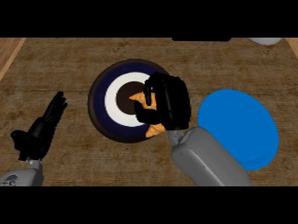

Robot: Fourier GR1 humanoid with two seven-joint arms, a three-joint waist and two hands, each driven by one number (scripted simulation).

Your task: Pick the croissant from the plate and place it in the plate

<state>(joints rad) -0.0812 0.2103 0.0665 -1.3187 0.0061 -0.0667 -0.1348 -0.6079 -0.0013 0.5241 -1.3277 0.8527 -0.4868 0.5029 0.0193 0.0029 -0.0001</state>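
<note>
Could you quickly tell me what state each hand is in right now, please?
Left hand: open, fingers straight, resting at the view's left, holding nothing.
Right hand: curled round the croissant on the dark ringed plate.

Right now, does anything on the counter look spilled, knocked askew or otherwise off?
Nothing stands out. The croissant lies on the dark ringed plate, with the right hand curled over it. The blue plate sits flat and bare to the right. The left hand rests open at the left.
</note>
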